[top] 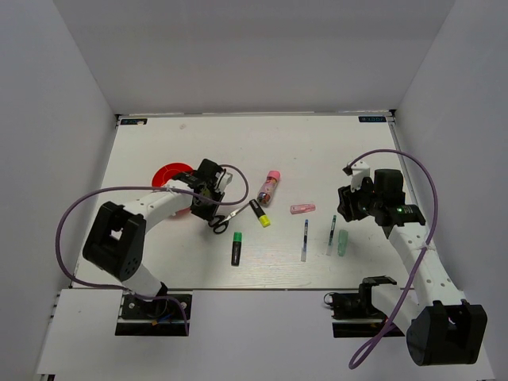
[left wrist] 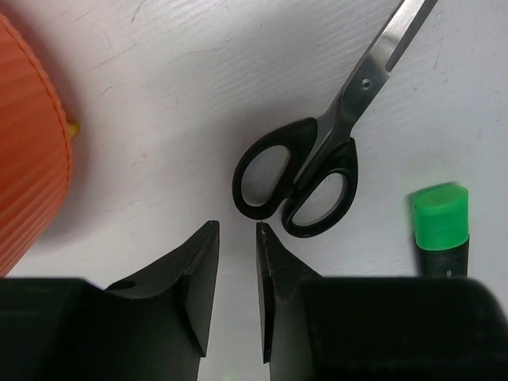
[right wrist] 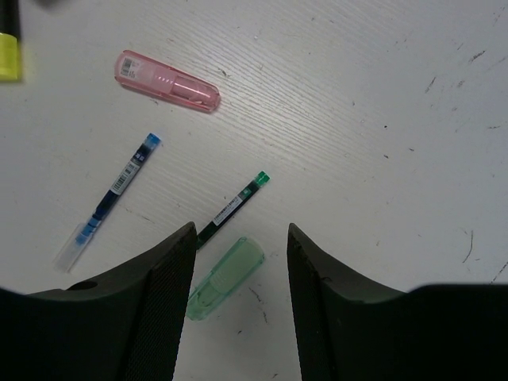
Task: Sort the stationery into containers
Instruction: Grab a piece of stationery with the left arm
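The black-handled scissors (top: pixel 223 220) lie on the white table, just right of the round red-orange container (top: pixel 169 176). My left gripper (top: pixel 208 208) hangs between them. In the left wrist view the gripper (left wrist: pixel 236 230) is open by a narrow gap with nothing in it. Its tips stop just short of the scissors' handle loops (left wrist: pixel 305 178). My right gripper (right wrist: pixel 240 234) is open above a pale-green cap (right wrist: pixel 226 278). A green-tipped pen (right wrist: pixel 232 208) lies beside the cap. A blue pen (right wrist: pixel 107 202) and a pink eraser (right wrist: pixel 167 80) lie further off.
A green-capped highlighter (top: pixel 237 248) lies near the front edge. A yellow-capped highlighter (top: pixel 259 213) and a pink-capped glue stick (top: pixel 271 187) lie mid-table. The container's ribbed wall (left wrist: pixel 28 159) stands close on the left gripper's left. White walls enclose the table.
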